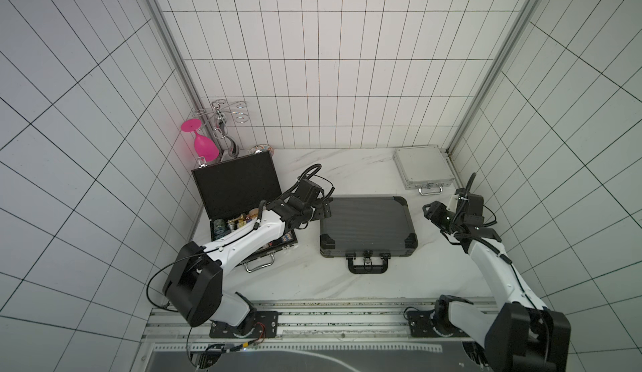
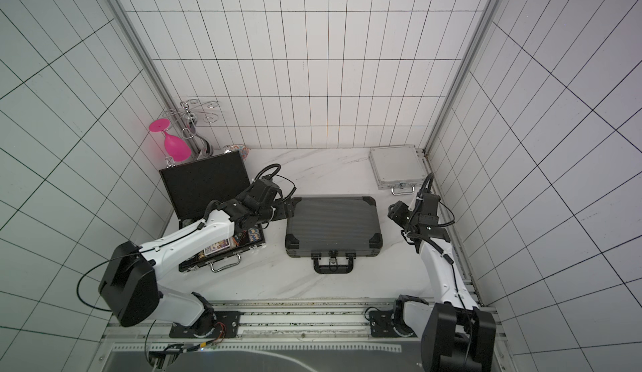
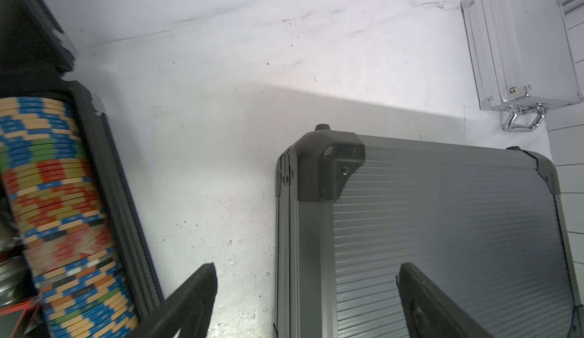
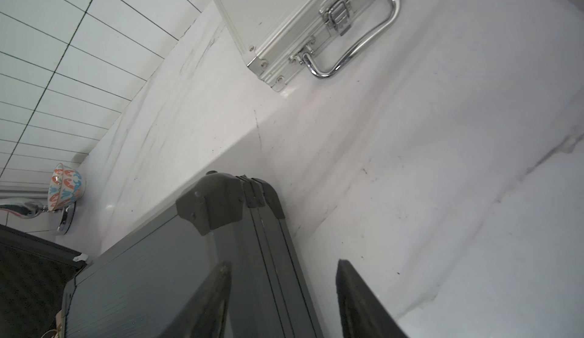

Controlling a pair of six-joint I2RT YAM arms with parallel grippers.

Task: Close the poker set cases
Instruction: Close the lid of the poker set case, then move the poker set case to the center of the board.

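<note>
On the desk (image 1: pixel 347 283), the grey case (image 1: pixel 368 226) at centre and the silver case (image 1: pixel 422 167) in the far corner lie shut. The black case (image 1: pixel 239 193) at left stands open. Left jaws and right jaws hang apart, empty, flanking the grey case. Reaching behind the raised lid could topple the pink glass (image 1: pixel 205 144).

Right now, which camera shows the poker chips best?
The left wrist view: the poker chips lie close, striped edges clear. In a top view the chips are tiny, partly behind the left arm. The right wrist view shows none.
</note>
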